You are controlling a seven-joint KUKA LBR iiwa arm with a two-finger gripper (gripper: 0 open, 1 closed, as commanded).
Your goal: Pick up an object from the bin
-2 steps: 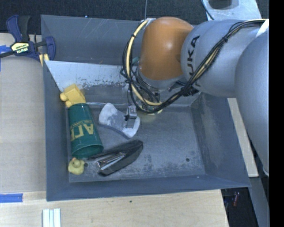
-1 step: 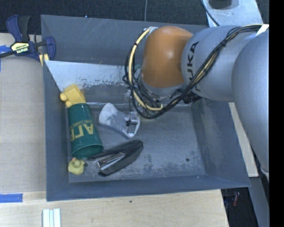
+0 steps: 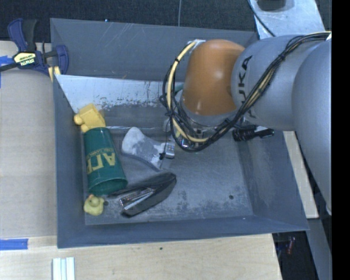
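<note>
Grey metal bin (image 3: pixel 262 174), scuffed and bare on its right side, holds a small scatter of things along its left. The KUKA arm's gripper (image 3: pixel 165 150) hangs low near the middle, beneath the orange wrist cover (image 3: pixel 210 77). Its tip sits just beside, perhaps touching, a pale crumpled wad (image 3: pixel 137 143) that lies next to a green cup (image 3: pixel 102 159) tipped on its side. A black stapler (image 3: pixel 150 192) lies just below. A yellow toy (image 3: pixel 90 116) sits at the cup's far end and a smaller yellow piece (image 3: pixel 94 205) at its near end. Whether the jaws stand apart or together cannot be told, as the wrist hides them. The step in hand looks like the reach at the wad, with nothing seen held. The next move likely calls for closing on the wad's right edge and lifting straight up, clear of cup and stapler.
</note>
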